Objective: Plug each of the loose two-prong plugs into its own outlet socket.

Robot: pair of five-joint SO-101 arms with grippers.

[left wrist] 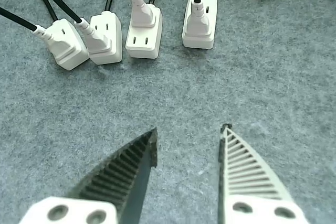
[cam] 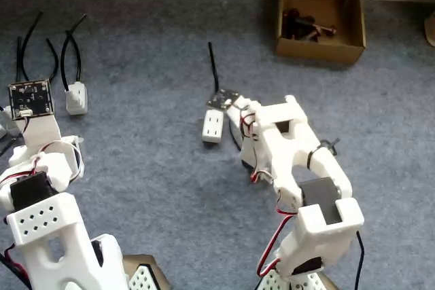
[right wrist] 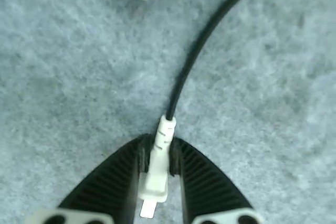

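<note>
Closest to us, our left pincer (left wrist: 190, 129) is spread wide, gripping nothing, with bare grey carpet (left wrist: 283, 87) showing between its two ribbed fingers. Ahead of its tips, well apart from them, four white outlet sockets (left wrist: 143, 38) lie in a row, their black cords running off away from the pincer. We cannot tell how firmly the white plug bodies lying on them are seated.

Further right, our right pincer (right wrist: 157, 141) is clamped on a white two-prong plug (right wrist: 154, 182). Both fingers pinch the plug body, its collar pokes out past the tips, and its black cord (right wrist: 202, 45) runs on ahead. A lone outlet socket (cam: 213, 125) lies on the carpet just ahead of this pincer, beside the cord and apart from the plug. Well beyond the pincer and to its right stands an open cardboard box (cam: 319, 45) with small dark things inside.
</note>
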